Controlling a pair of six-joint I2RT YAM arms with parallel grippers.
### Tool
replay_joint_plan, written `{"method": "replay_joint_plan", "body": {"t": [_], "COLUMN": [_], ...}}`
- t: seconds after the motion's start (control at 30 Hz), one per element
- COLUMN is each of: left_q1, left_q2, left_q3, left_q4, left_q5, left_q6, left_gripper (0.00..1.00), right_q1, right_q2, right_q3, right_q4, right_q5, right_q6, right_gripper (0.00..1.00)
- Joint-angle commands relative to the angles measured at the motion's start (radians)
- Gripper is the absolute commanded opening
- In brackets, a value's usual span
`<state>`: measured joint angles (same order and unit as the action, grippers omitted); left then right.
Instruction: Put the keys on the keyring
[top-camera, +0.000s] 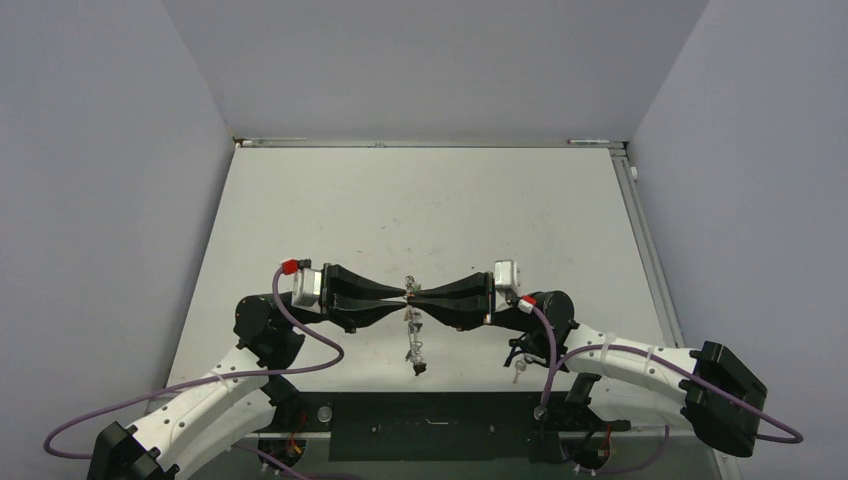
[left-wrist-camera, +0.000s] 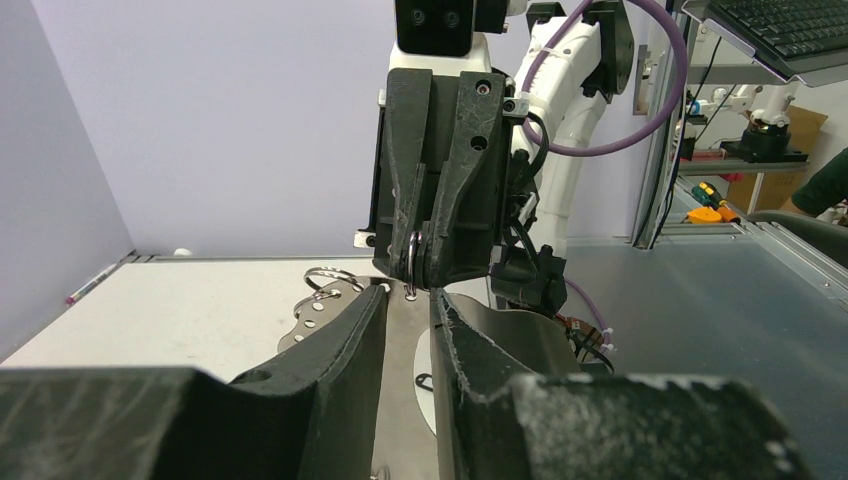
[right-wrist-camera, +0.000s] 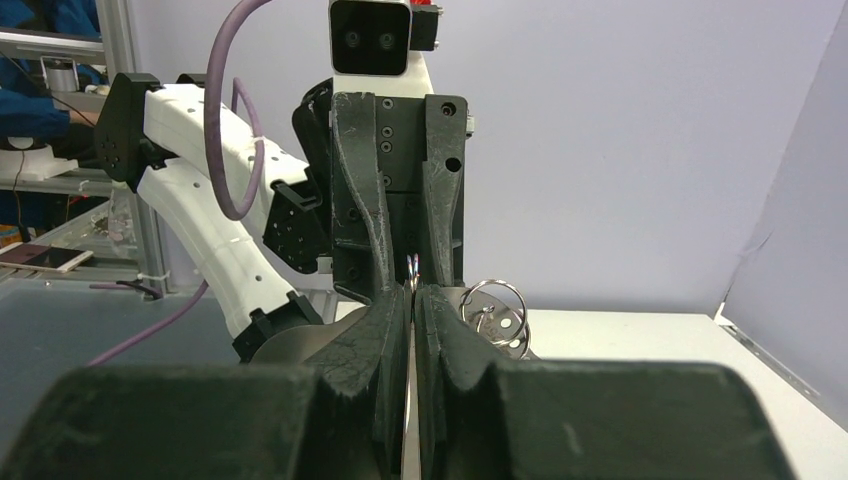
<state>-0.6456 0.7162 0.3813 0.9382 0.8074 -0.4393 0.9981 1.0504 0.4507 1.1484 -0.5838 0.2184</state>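
R gripper (right-wrist-camera: 411, 296) clamped on keyring (left-wrist-camera: 412, 258); L gripper (left-wrist-camera: 408, 300) jaws slightly apart, hold unclear; keys (top-camera: 414, 345) dangling

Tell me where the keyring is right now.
In the top view the keyring hangs over mid-table, pinched by the right gripper, tip to tip with the left gripper; keys trail from it toward the near edge.
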Motion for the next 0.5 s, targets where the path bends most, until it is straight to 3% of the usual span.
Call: {"method": "replay_joint_plan", "body": {"t": [0.0,0.33,0.47], "left_q1": [-0.002,0.0,0.004], "left_q2": [-0.003,-0.004,-0.011], "left_q3": [0.001,-0.004,-0.007], "left_q4": [0.027,0.053,0.053], "left_q5": [-0.02,-0.016,-0.017], "left_q6": [-0.005,-0.025,-0.029], "left_gripper": [0.19,0.17,0.24], "right_q1": [0.017,0.017,0.017], "right_q2": [-0.012,-0.022,-0.035], "right_q3": [0.029,0.028,0.026], "right_q4": [-0.025,-0.063,-0.082], "right_q5": [0.0,0.005,0.008], "right_q6": [-0.033,-0.054,-0.067], "right_gripper": [0.05,0.05,0.05]}}
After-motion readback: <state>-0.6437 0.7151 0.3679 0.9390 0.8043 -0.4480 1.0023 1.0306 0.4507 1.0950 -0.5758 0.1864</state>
